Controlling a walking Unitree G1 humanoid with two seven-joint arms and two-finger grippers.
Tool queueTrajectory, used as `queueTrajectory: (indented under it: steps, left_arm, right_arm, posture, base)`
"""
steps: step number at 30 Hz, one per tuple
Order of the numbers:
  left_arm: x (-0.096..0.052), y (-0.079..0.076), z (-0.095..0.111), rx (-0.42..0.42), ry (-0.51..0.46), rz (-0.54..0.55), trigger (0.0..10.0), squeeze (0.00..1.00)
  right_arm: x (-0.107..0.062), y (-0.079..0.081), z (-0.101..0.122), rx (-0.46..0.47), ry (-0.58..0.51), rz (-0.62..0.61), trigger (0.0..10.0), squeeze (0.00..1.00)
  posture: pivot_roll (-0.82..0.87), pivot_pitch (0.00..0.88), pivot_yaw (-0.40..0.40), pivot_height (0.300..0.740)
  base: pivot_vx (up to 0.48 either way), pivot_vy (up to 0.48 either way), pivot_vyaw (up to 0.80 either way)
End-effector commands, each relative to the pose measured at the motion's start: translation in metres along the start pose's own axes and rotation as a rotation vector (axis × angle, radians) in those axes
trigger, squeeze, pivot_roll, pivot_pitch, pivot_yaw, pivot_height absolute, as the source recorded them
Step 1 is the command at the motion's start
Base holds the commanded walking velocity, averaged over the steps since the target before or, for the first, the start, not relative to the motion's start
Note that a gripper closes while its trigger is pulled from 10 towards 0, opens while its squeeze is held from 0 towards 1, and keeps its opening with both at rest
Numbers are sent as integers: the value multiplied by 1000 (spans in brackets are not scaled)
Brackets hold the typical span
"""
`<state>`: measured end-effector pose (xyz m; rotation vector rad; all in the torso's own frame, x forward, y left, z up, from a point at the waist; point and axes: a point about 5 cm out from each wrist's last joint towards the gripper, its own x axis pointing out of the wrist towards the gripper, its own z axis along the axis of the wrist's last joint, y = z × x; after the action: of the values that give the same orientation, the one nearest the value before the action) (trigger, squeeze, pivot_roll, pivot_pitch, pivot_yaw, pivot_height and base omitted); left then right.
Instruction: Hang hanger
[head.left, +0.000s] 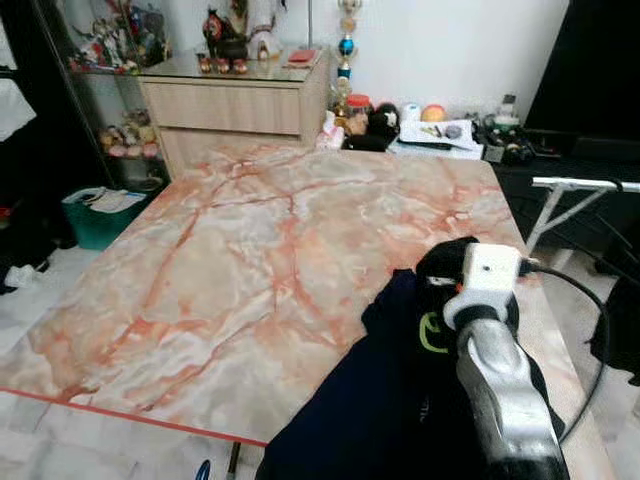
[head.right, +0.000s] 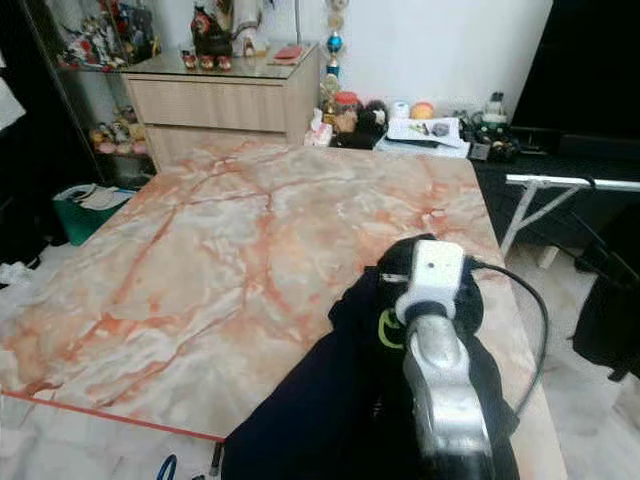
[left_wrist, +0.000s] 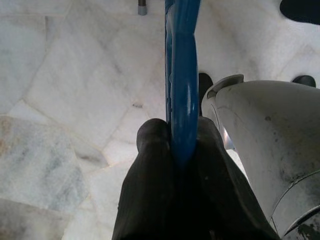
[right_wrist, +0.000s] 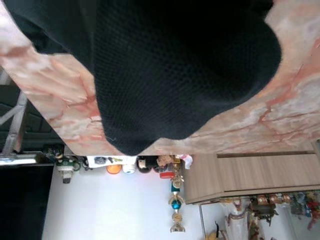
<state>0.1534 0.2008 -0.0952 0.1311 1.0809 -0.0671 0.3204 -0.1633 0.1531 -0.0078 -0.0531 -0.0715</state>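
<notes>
My left claw (left_wrist: 175, 145) is clenched on the hanger (left_wrist: 182, 85), a blue plastic one squeezed edge-on between my two black fingers (left_wrist: 150, 170), hanging low over the pale tiled floor (left_wrist: 75, 100) beside my silver leg shell (left_wrist: 265, 135). From my head the hanger's blue tip (head.left: 203, 470) peeks out at about 7 o'clock, just under the near edge of the table (head.left: 250, 250). My right arm (head.left: 500, 380) reaches up from 5 o'clock over the table's near right corner, its white wrist camera (head.left: 490, 275) sitting above a dark garment (head.left: 370, 400) with a small green mark (head.left: 428, 335). That garment lies on the pink-veined marble top and drapes off the near edge. My right wrist looks straight onto the black knit cloth (right_wrist: 175, 70), pressed close against it, with marble (right_wrist: 280, 115) showing around it; I cannot tell whether that claw is released or clenched, since the cloth covers everything. Beyond the table at 11 o'clock stands a wooden cabinet (head.left: 235, 105) with figurines on it, and clutter (head.left: 420, 120) lies along the white wall (head.left: 450, 45) towards 1 o'clock. A green bin (head.left: 100, 215) sits on the floor at 9 o'clock.
</notes>
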Motion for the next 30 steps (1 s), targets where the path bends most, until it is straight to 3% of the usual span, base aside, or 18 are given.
queueTrajectory:
  steps: [1, 9, 17, 18, 19, 20, 30]
  left_arm:
    - [-1, -8, -12, 19, 44, -26, 10000, 0]
    - [-1, -8, -12, 23, 47, -33, 10000, 0]
    - [-1, -8, -12, 22, 48, -32, 10000, 0]
    - [-1, -8, -12, 23, 48, -31, 10000, 0]
    - [-1, -8, -12, 23, 48, -29, 10000, 0]
    - [-1, -7, -12, 23, 48, -29, 10000, 0]
    - [-1, -7, -12, 22, 48, -24, 10000, 0]
  right_arm:
    - [-6, -2, 4, -19, -9, -8, 10000, 1000]
    - [-40, -27, -11, -29, 102, -135, 10000, 1000]
    - [-55, -21, -9, -15, 73, -103, 10000, 992]
    - [-56, -20, -10, -16, 76, -99, 10000, 451]
    - [-58, -17, -11, -11, 83, -96, 10000, 43]
    - [-59, -16, -11, -7, 84, -94, 10000, 0]
    - [-66, -13, -11, -10, 87, -88, 10000, 0]
  posture:
    - [86, 17, 18, 740]
    - [83, 14, 13, 740]
    - [81, 22, 11, 740]
    - [81, 22, 11, 740]
    - [81, 22, 11, 740]
    - [81, 22, 11, 740]
    - [89, 32, 10, 740]
  base:
    - [0, 0, 0]
    - [0, 0, 0]
    - [0, 0, 0]
    - [0, 0, 0]
    - [0, 0, 0]
    - [0, 0, 0]
    - [0, 0, 0]
